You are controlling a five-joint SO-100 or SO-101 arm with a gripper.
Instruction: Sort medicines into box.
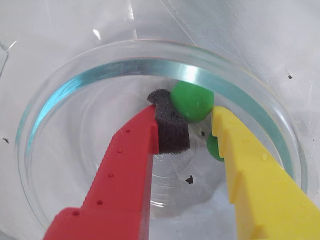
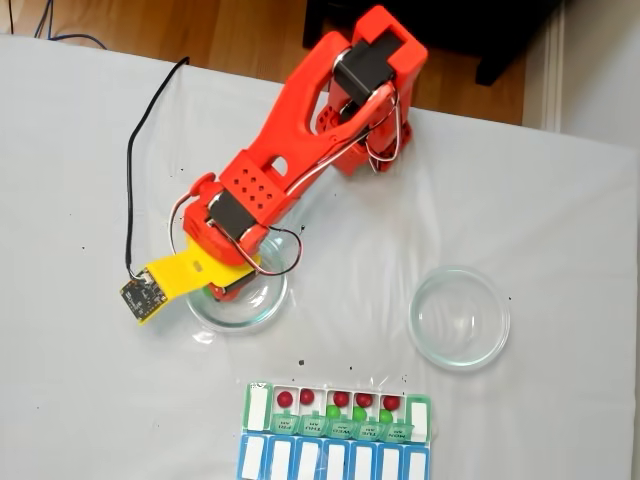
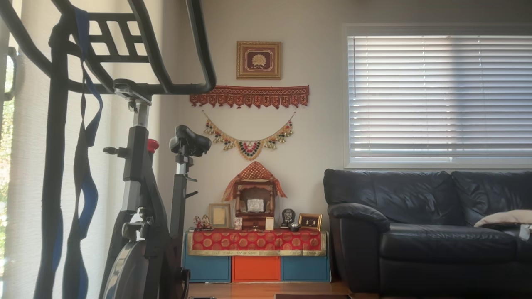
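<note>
You had the pincer (image 1: pixel 186 124) partly open inside the dish (image 1: pixel 75 95), straddling a green ball (image 1: pixel 192 101) at frame center, not yet squeezed; the box (image 2: pixel 335 435) waited bottom center.

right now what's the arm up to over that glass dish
The orange arm's gripper is down inside the left glass dish, its jaws either side of a green ball; whether they have closed on it is unclear. A second green ball peeks out beside the yellow finger. The other glass dish looks empty. The pill organizer at the table's near edge already holds red and green balls in its open upper row.
</note>
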